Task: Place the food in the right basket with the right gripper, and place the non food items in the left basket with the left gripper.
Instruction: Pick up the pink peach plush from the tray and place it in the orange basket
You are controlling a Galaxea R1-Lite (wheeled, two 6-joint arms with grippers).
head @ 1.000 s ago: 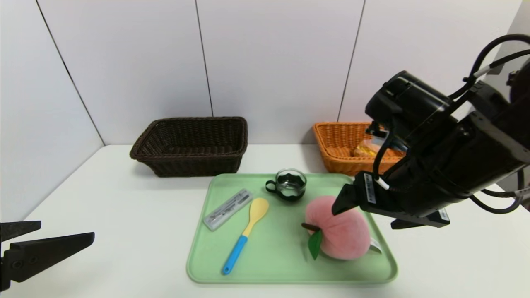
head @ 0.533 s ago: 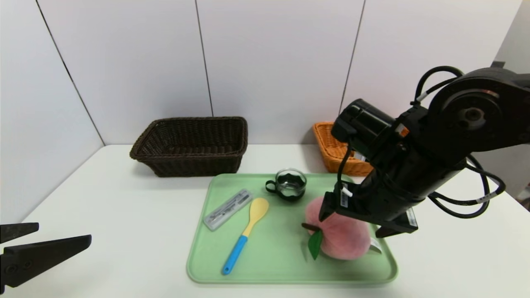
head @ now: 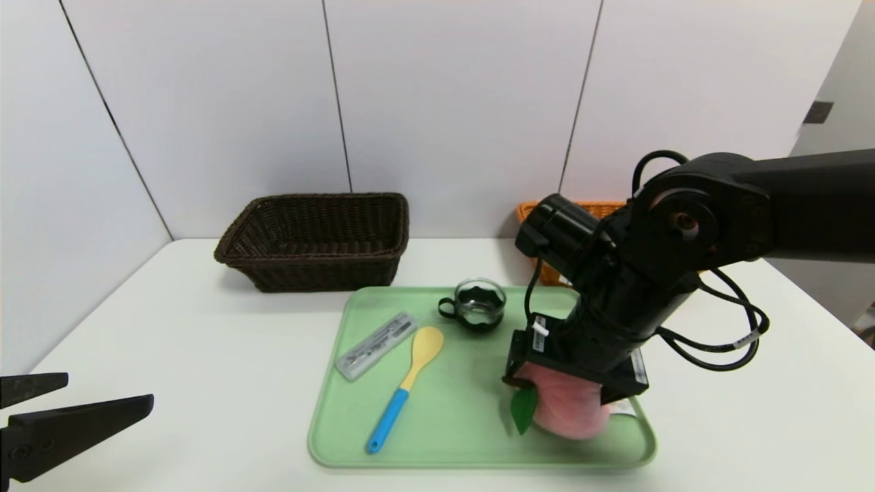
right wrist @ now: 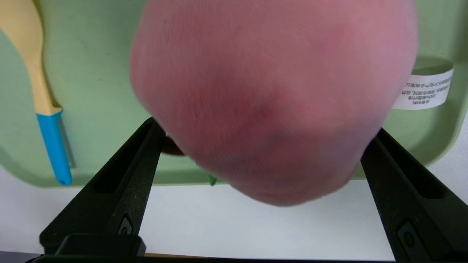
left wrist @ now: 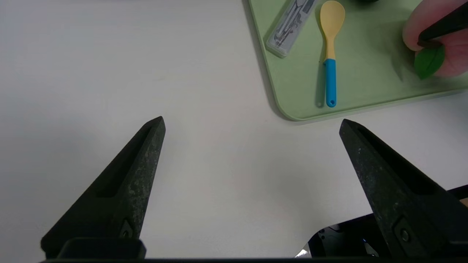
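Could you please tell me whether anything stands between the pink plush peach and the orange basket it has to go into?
The cup sits off to the side. The right claw straddles the peach, and its arm hangs over the orange basket, hiding much of it; nothing else visible stands between them.

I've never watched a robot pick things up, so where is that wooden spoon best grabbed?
Probably by the middle of its blue handle, from above: the spoon lies flat on the tray, and that straight, narrow handle should fit between fingers closing across it.
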